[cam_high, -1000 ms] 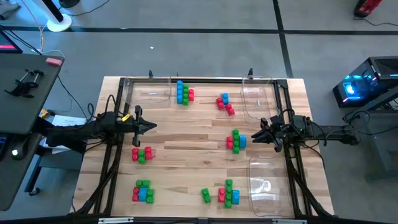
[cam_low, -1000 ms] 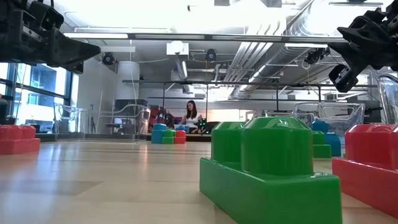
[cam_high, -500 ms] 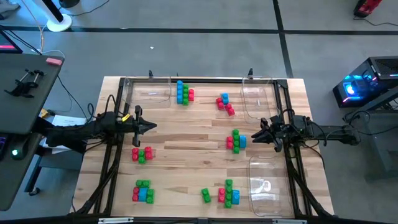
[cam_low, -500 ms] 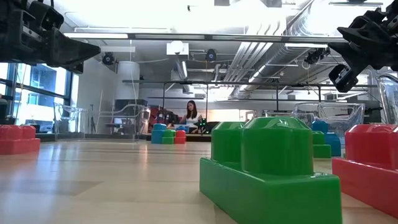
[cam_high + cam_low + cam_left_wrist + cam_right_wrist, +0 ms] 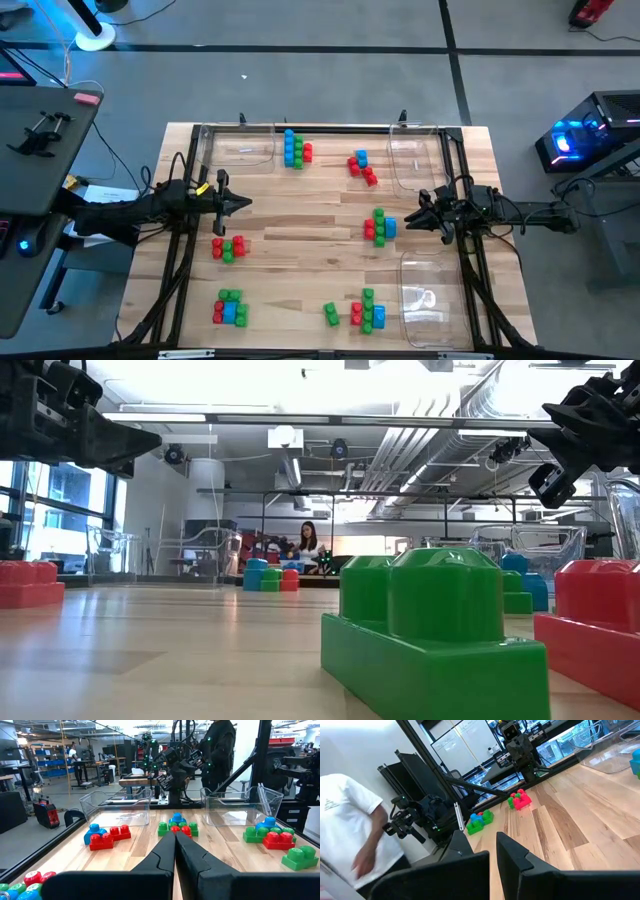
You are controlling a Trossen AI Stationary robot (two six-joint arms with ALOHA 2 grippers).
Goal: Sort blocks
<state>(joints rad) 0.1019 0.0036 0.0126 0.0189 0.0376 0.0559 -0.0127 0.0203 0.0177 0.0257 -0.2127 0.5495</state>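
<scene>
Blocks scattered over the wooden table (image 5: 300, 215) in seven clusters, seen from above. From the left gripper (image 5: 245, 203), the nearest cluster (image 5: 228, 248) — red and green — just below at about 7 o'clock, apart from the fingertips. Farther at 6 o'clock, a green, red and blue cluster (image 5: 230, 308) near the table's near edge. At about 1 o'clock, a blue column with green and red pieces (image 5: 295, 149) just beside a clear tray (image 5: 240, 148).

From the right gripper (image 5: 421, 217), a red, green and blue cluster (image 5: 379, 227) close at 9 o'clock, not touching. At 11 o'clock, a red and blue cluster (image 5: 362, 166) beside a second clear tray (image 5: 417, 160). At 7 o'clock, a mixed cluster (image 5: 368, 310) with a lone green block (image 5: 331, 315) just to its 9 o'clock side; a third clear tray (image 5: 430, 297) at 6 o'clock.

Count: seven groups of blocks, three trays, two arms. Single blocks within the stacks too small to number.

Left gripper: fingers (image 5: 165, 852) pressed together tip to tip in the left wrist view, pinching nothing, raised off the table, aimed across at the right arm. Right gripper: closed and empty; in its wrist view, fingers (image 5: 512, 852) showing a narrow slit between them, with bare wood ahead. A person in a white shirt (image 5: 350, 825) at the edge of that view, beyond the table.
</scene>
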